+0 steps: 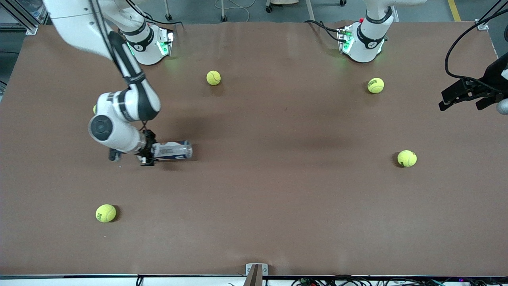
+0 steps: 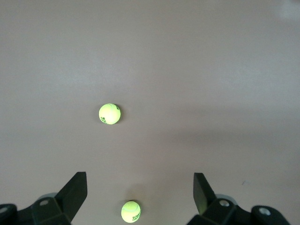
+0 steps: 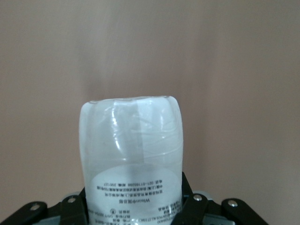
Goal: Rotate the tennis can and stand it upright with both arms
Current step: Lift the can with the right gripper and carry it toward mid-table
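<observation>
Tennis can (image 1: 173, 150) is held on its side above the table toward the right arm's end, clear tube, white-navy label, one end clamped in right gripper (image 1: 147, 150); clear end (image 3: 131, 136) points toward table's middle.

table (image 1: 278, 206): brown, matte surface
tennis ball (image 1: 213, 78): yellow-green, near the right arm's base end, far from the front camera
second tennis ball (image 1: 375, 85): printed with dark lettering, just in front of the left arm's base
third tennis ball (image 1: 406, 158): toward the left arm's end, mid-table
fourth tennis ball (image 1: 105, 213): toward the right arm's end, nearest the front camera
cables (image 1: 357, 281): along the table edge closest to the front camera
</observation>
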